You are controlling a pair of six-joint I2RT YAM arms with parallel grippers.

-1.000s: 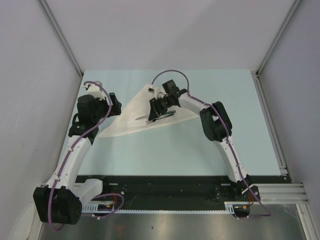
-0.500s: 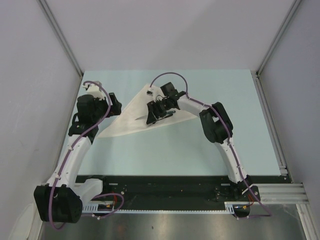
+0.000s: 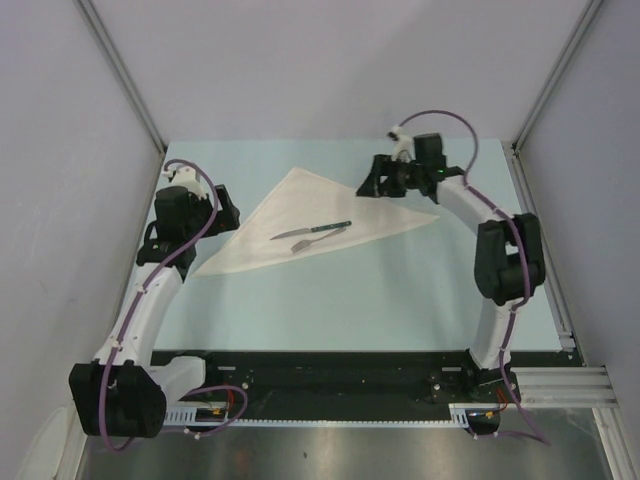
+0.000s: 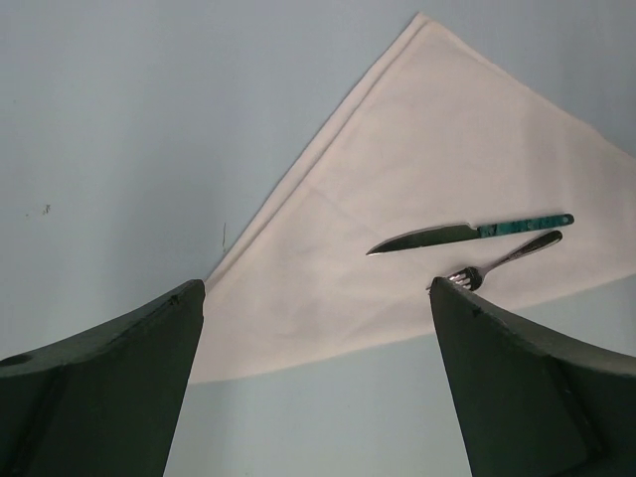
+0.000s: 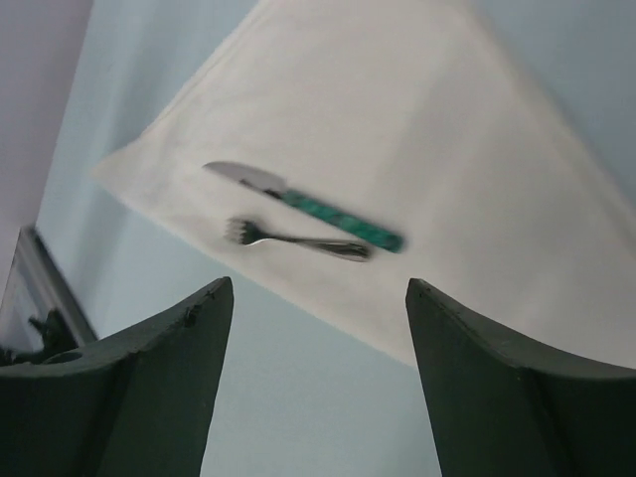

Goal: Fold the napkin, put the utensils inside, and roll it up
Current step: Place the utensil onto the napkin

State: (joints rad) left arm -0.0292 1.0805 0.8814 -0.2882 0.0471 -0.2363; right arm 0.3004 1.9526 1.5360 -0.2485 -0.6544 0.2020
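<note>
Table (image 3: 350, 300): knife (image 3: 311, 231) on napkin (image 3: 290, 205), fork (image 3: 320, 241) apparently at edge; left fingers (image 4: 99, 397), right fingers (image 5: 517, 388) spread, bases cropped.

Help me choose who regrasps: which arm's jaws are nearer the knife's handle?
Right arm. Its jaws hover beyond the handle, by the napkin's far edge; the left arm's sit off the napkin's left side, past the blade.

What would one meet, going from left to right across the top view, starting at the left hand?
Left hand → knife → right hand. The fork lies alongside the knife, and the napkin spreads under both, so these two have no clear place in the order.
</note>
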